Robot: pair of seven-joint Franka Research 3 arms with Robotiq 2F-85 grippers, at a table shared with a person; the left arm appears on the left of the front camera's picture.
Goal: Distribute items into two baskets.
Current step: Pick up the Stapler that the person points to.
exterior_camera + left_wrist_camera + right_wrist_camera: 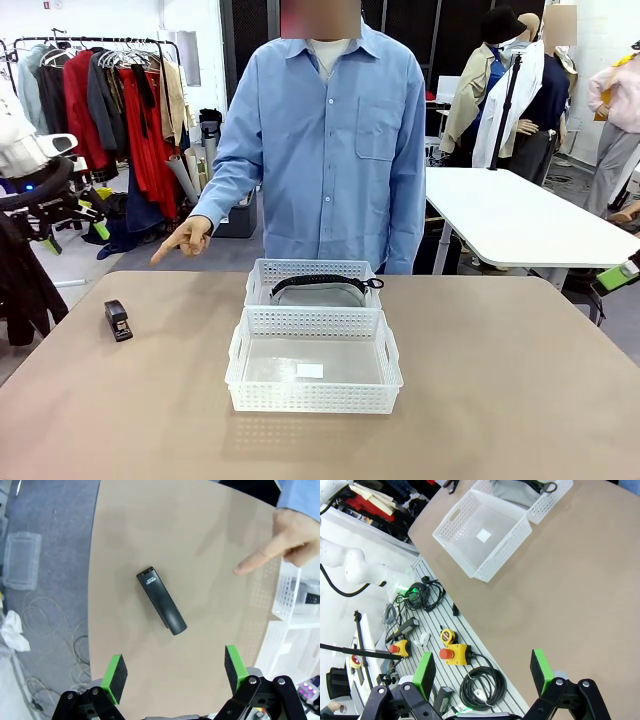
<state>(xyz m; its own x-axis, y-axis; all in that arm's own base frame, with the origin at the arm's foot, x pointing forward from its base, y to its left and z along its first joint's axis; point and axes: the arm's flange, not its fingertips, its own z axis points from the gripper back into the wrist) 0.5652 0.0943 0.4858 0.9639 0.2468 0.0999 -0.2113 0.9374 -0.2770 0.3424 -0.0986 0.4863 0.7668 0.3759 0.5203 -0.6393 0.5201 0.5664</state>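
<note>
The stapler [118,320] is lying flat on the table [500,380], at about 9 o'clock from the near basket [315,398] and well apart from it. It looks like the one item waiting to be sorted. The left gripper [175,667] is hovering above it with jaws spread wide and nothing between them. In the left wrist view the stapler sits at 12 o'clock from the pads, which I judge to be a line-up for a grasp. The person's hand [185,238] is pointing a finger towards the stapler from 1 o'clock, likely to mark it as the next pick.

The waist bag [320,293] is resting inside the far basket [262,272]. The near basket, holding only its label [310,370], seems the spare place.

The right gripper [482,670] is hanging wide and empty off the table edge, the baskets at its 9 o'clock.

The perforated wall is covering most of the bag, and the stapler's print is too small to read.
</note>
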